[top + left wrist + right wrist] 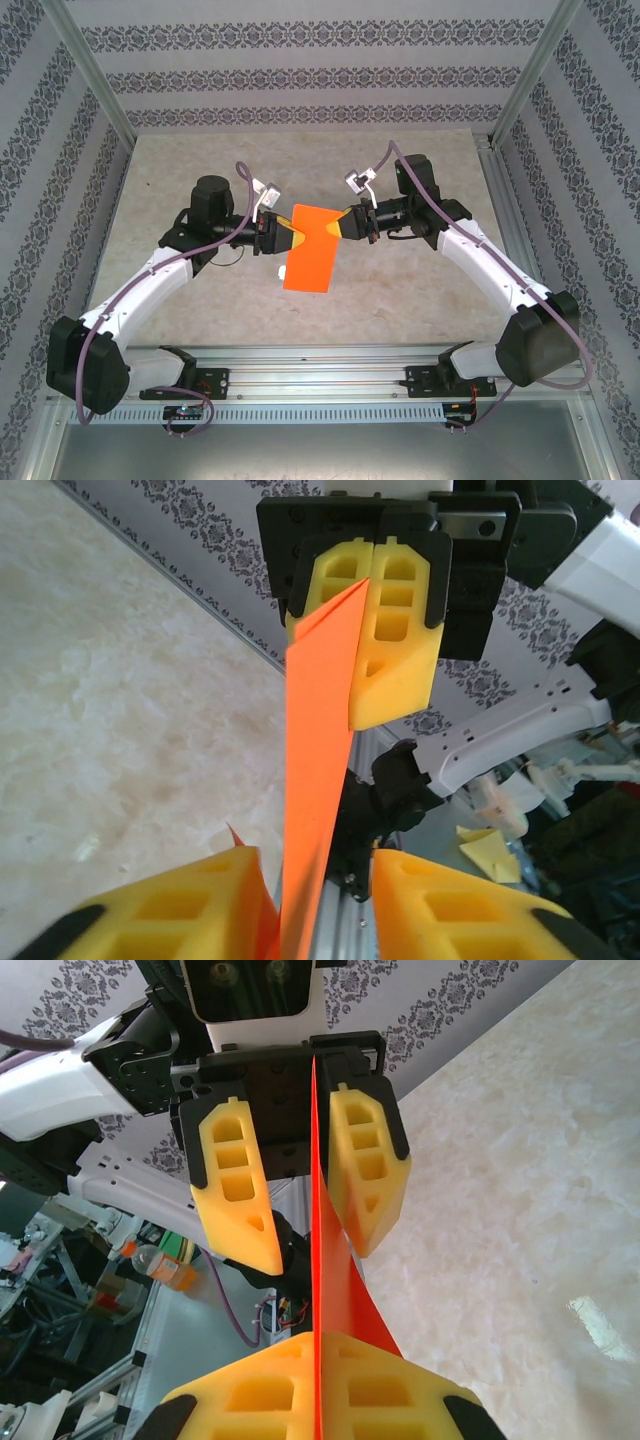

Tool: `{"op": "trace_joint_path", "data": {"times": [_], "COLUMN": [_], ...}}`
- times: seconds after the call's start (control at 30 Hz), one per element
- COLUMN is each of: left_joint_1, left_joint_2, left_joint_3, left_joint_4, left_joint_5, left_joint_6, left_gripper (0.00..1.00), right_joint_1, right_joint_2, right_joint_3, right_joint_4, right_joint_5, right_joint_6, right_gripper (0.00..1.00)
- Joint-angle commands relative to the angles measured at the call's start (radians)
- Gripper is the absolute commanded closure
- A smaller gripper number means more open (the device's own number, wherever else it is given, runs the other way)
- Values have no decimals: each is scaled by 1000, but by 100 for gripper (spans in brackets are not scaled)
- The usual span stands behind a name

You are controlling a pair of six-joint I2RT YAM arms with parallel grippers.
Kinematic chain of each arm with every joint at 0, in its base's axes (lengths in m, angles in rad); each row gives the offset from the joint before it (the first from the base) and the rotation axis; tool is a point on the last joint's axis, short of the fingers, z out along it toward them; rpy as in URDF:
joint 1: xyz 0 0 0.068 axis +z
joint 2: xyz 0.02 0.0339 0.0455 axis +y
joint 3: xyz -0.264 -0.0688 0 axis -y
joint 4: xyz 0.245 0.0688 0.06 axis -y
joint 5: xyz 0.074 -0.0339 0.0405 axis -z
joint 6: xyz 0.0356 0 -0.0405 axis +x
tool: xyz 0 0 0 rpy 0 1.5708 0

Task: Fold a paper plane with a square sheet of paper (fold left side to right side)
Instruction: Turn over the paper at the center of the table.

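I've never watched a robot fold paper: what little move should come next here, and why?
Probably close the left jaws onto the orange sheet. It hangs in the air; the right jaws pinch one edge, while the left jaws stand apart around the other edge.

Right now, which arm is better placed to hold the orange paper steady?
Probably the right: the right gripper is shut on the square sheet of paper, while the left gripper stands open around the opposite edge.

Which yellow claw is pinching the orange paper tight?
The right gripper: its yellow fingers are pressed together on the orange paper. The left gripper has its fingers apart, with the paper in the gap.
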Motion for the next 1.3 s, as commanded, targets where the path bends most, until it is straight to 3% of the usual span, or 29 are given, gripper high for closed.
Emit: {"op": "trace_joint_path", "data": {"times": [0.0, 0.13, 0.17, 0.3, 0.43, 0.57, 0.83, 1.03, 1.27], "left_joint_1": [-11, -12, -12, -12, -13, -35, -65, -15, 27], "left_joint_2": [2, 10, 13, 54, 196, 377, 587, 610, 648], "left_joint_3": [38, 45, 46, 29, -17, 39, 85, 41, 31], "left_joint_4": [-6, -23, -28, 2, 223, 299, 313, 316, 229], "left_joint_5": [28, 13, -5, -126, -163, -162, -229, -286, -302], "left_joint_6": [36, 44, 43, -33, -232, -293, -332, -327, -256], "left_gripper": [80, 96, 98, 100, 100, 100, 100, 100, 96], "right_joint_1": [6, -35, -58, -165, -181, -177, -123, 5, 249], "right_joint_2": [-1, -21, -37, -134, -257, -367, -397, -318, -156], "right_joint_3": [28, 35, 28, -6, -87, -204, -258, -215, -148], "right_joint_4": [9, -52, -57, -125, -138, -60, -101, -195, -243], "right_joint_5": [-22, 78, 128, 431, 706, 746, 767, 852, 1042], "right_joint_6": [-27, -48, -38, -23, -59, -85, -169, -219, -151], "right_gripper": [94, 80, 70, 55, 46, 24, 6, 14, 29]}}
